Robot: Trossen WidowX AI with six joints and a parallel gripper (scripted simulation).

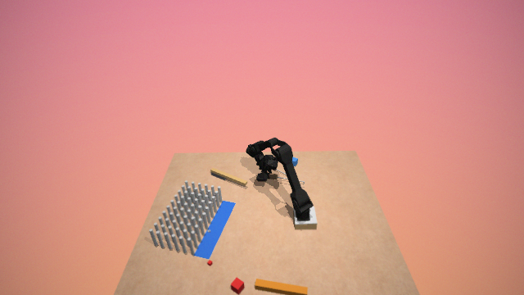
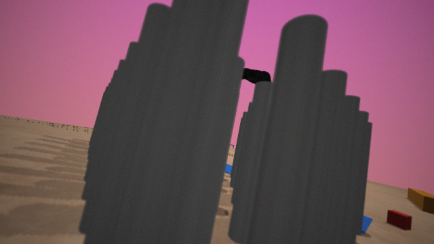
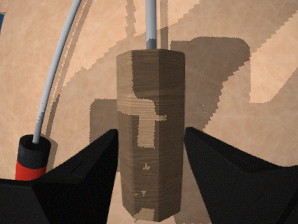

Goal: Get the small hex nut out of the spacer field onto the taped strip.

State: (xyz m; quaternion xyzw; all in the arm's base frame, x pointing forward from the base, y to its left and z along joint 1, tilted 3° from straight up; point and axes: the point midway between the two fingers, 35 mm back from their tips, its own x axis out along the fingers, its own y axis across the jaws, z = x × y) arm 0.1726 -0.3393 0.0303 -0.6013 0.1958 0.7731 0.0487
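My gripper [image 3: 152,135] is shut on the wooden handle [image 3: 151,90] of a tool with a straight grey shaft [image 3: 151,22]; the tool's tip is out of the wrist view. In the top view the hand hangs low over the table, left of and beyond the arm's base. A second tool with a red and black handle [image 3: 32,157] and a curved grey rod [image 3: 56,65] lies left of the held one. The metal spacers [image 1: 153,238] [image 2: 302,102] stand upright in rows. A small grey speck, seemingly the nut [image 1: 209,230], lies on the blue taped strip [image 1: 221,217] in front of them.
A yellow bar [image 1: 228,177] lies between the spacers and the hand. A blue block [image 1: 295,161] is behind the arm. A small red cube [image 1: 210,262], a larger red cube [image 1: 237,285] and an orange bar [image 1: 281,287] lie near the front. The arm's white base [image 1: 311,221] is at right.
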